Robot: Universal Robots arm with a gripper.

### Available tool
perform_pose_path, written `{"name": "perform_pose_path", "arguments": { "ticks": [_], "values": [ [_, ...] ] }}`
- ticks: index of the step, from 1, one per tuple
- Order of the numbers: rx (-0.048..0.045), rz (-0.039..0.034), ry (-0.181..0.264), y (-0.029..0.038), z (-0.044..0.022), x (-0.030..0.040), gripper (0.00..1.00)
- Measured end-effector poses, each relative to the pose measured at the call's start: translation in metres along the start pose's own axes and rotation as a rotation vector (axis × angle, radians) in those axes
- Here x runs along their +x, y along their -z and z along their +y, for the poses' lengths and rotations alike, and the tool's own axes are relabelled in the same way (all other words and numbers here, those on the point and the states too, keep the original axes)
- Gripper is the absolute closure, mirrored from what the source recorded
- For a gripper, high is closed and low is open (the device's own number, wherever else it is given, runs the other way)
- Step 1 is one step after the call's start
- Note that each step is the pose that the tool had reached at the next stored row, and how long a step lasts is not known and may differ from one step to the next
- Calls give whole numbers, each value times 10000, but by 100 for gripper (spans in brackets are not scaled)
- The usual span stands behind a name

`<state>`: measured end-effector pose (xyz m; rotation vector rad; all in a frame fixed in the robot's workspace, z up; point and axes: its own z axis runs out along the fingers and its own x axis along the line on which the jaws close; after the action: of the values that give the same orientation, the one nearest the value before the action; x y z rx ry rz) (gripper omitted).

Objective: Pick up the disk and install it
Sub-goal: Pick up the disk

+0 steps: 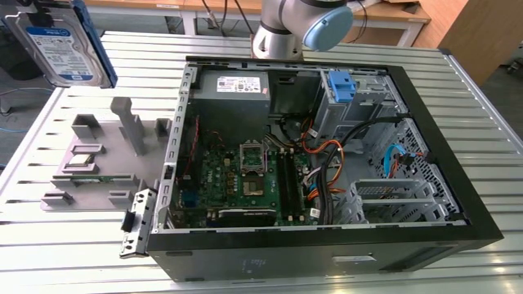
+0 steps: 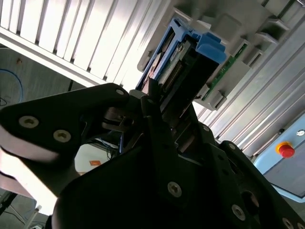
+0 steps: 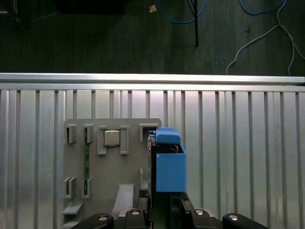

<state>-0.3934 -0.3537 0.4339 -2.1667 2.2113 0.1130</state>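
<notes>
Both wrist views: black fingers [image 2: 155, 114] clamped on the flat silver hard drive in its blue plastic carrier [image 3: 169, 167], which juts out past the tips. Exterior view alone: drive's label face, and an open black computer case [image 1: 482, 226] holding a green motherboard [image 1: 245, 177], well apart from the fingers. First wrist view, beyond the fingers: grey slotted fixture tray [image 3: 109, 176] on the ribbed aluminium bench [image 3: 238, 157], holding a square silver chip [image 3: 112, 138] and a green memory stick [image 3: 87, 152].

Claw [image 3: 163, 202]: closed on the disk [image 3: 169, 167], which we hold edge-on by its blue carrier.
Fixture tray [image 3: 116, 174]: grey, below and just beside our claw.
Processor chip [image 3: 111, 138]: seated in a tray pocket.
Memory stick [image 3: 86, 160]: standing in a tray slot.
Table [image 3: 238, 157]: ribbed metal beneath our claw.
Cables [image 3: 259, 40]: we see them on the dark floor [image 3: 71, 43] beyond the table.
</notes>
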Motion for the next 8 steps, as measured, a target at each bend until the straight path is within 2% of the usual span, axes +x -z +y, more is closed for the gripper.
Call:
{"name": "perform_pose_path", "arguments": {
  "ticks": [8],
  "values": [
    [-1, -53, 1, 160, 4, -13, 65]
  ]
}}
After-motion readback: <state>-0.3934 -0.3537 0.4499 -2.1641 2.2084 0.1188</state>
